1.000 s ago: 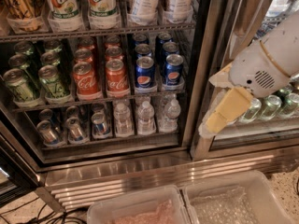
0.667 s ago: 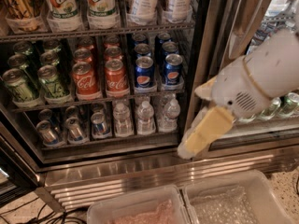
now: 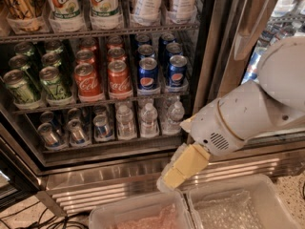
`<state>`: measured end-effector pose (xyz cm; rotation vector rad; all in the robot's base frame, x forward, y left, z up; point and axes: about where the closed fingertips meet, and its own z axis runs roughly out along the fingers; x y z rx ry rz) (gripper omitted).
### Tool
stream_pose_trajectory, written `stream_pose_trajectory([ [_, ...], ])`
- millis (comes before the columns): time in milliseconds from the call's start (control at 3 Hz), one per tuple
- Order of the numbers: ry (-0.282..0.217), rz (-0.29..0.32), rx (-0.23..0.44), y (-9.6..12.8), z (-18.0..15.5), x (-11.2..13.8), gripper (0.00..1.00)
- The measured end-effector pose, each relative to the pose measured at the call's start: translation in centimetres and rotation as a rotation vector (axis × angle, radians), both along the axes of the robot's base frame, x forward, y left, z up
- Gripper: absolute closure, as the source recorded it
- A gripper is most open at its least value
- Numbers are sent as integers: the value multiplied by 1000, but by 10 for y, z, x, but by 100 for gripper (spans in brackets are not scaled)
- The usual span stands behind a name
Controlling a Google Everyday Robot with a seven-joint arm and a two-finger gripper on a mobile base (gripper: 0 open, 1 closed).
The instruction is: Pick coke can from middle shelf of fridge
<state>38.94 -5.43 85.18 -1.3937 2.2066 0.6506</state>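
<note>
The fridge (image 3: pixel 119 173) stands open with wire shelves of drinks. The middle shelf (image 3: pixel 100 100) holds lanes of green, red and blue cans. Two red coke cans (image 3: pixel 87 82) (image 3: pixel 119 78) stand at the front of the red lanes, with more red cans behind them. My gripper (image 3: pixel 174 175) hangs from the white arm (image 3: pixel 248 111) at the lower right, below and to the right of the middle shelf, in front of the fridge's steel base. It is well apart from the coke cans and holds nothing.
Blue Pepsi cans (image 3: pixel 148 74) stand right of the coke cans, green cans (image 3: pixel 52 83) left. Small water bottles (image 3: pixel 148 120) and cans fill the shelf below; tall 7UP cans (image 3: pixel 103 4) and other drinks fill the one above. Two clear bins (image 3: pixel 224 209) sit at the bottom.
My arm and gripper have swung left and down, from beside the right door frame to in front of the fridge's steel base. The cans have not moved.
</note>
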Motion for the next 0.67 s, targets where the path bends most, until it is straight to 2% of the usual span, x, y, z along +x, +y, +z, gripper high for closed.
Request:
stream_pose_trajectory([
  [333,0,0,-1,0,0,0,0],
  [667,-7,-99,-12,5,-10,7,0],
])
